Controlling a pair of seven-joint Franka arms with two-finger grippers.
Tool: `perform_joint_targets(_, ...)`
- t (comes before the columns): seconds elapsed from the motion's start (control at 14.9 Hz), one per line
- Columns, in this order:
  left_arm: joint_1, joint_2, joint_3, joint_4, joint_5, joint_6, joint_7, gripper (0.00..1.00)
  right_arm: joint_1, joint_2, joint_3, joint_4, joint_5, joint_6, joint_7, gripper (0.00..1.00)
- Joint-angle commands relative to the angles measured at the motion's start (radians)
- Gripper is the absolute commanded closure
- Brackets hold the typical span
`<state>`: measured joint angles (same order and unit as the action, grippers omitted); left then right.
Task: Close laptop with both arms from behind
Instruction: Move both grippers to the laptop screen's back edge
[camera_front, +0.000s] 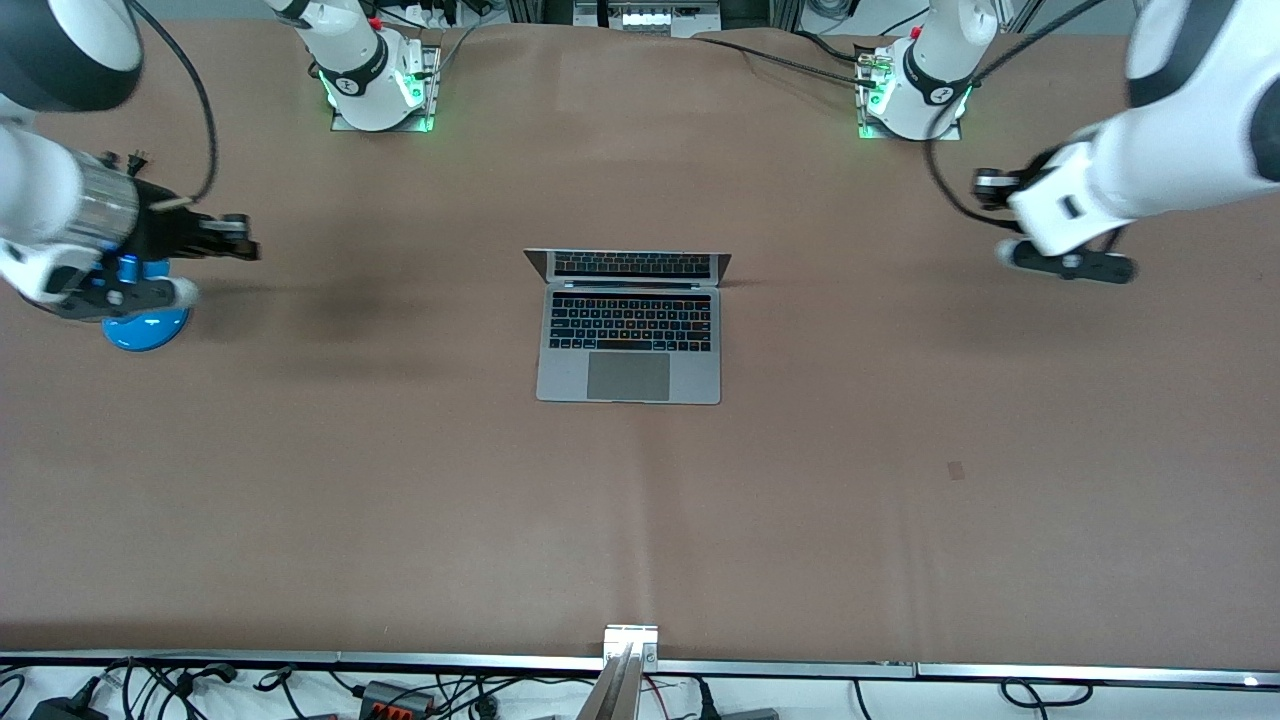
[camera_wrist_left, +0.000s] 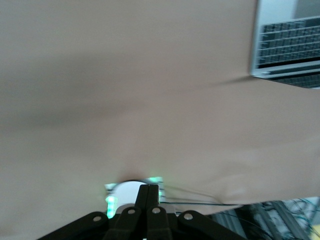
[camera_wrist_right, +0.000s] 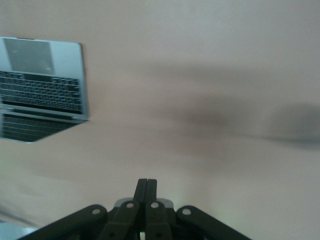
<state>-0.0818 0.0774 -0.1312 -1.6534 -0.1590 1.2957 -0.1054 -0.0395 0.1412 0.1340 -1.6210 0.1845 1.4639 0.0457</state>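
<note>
The silver-grey laptop lies open at the middle of the brown table, its black keyboard and grey trackpad showing and its screen upright, facing the front camera. It also shows in the left wrist view and the right wrist view. My left gripper is shut and empty, up over bare table toward the left arm's end, well apart from the laptop. My right gripper is shut and empty, up over bare table toward the right arm's end. Both sets of fingers are pressed together.
The two arm bases stand with green lights at the table edge farthest from the front camera. A blue round thing shows under the right wrist. A metal bracket sits at the nearest table edge.
</note>
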Motion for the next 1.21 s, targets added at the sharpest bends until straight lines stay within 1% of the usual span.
perform_joint_targets(0.0, -0.003, 0.025, -0.053, -0.006, -0.129, 0.005, -0.092, 0.99, 0.056, -0.009, -0.002, -0.113, 0.062, 0.074, 0.107, 1.00)
perform_joint_targets(0.07, -0.003, 0.024, -0.073, -0.014, -0.175, 0.011, -0.137, 0.99, 0.091, -0.015, -0.002, -0.156, 0.076, 0.110, 0.149, 1.00)
perform_joint_targets(0.13, -0.003, 0.021, -0.109, -0.020, -0.192, 0.029, -0.178, 0.99, 0.127, -0.015, -0.002, -0.181, 0.098, 0.124, 0.199, 1.00)
perform_joint_targets(0.27, -0.001, 0.019, -0.200, -0.041, -0.195, 0.069, -0.255, 0.99, 0.171, -0.014, -0.002, -0.235, 0.147, 0.147, 0.282, 1.00)
perform_joint_targets(0.34, 0.002, 0.013, -0.234, -0.072, -0.195, 0.091, -0.263, 0.99, 0.181, -0.017, -0.002, -0.261, 0.173, 0.150, 0.292, 1.00)
perform_joint_targets(0.47, 0.002, -0.037, -0.272, -0.184, -0.204, 0.166, -0.261, 0.99, 0.196, -0.032, -0.002, -0.316, 0.217, 0.157, 0.299, 1.00)
perform_joint_targets(0.54, 0.004, -0.063, -0.298, -0.237, -0.227, 0.209, -0.261, 0.99, 0.213, -0.048, -0.002, -0.348, 0.227, 0.174, 0.310, 1.00)
perform_joint_targets(0.6, 0.005, -0.091, -0.316, -0.294, -0.247, 0.259, -0.261, 0.99, 0.234, -0.073, -0.002, -0.390, 0.228, 0.203, 0.324, 1.00)
perform_joint_targets(0.74, 0.004, -0.125, -0.344, -0.379, -0.286, 0.338, -0.261, 0.99, 0.269, -0.103, -0.002, -0.459, 0.251, 0.260, 0.348, 1.00)
perform_joint_targets(0.87, 0.004, -0.155, -0.390, -0.472, -0.319, 0.459, -0.260, 0.99, 0.323, -0.100, -0.002, -0.491, 0.270, 0.341, 0.402, 1.00)
perform_joint_targets(1.01, 0.002, -0.159, -0.438, -0.551, -0.346, 0.603, -0.260, 0.99, 0.401, -0.072, -0.002, -0.493, 0.292, 0.426, 0.503, 1.00)
perform_joint_targets(1.14, 0.002, -0.151, -0.482, -0.621, -0.382, 0.774, -0.260, 0.99, 0.428, -0.051, -0.002, -0.494, 0.303, 0.466, 0.514, 1.00)
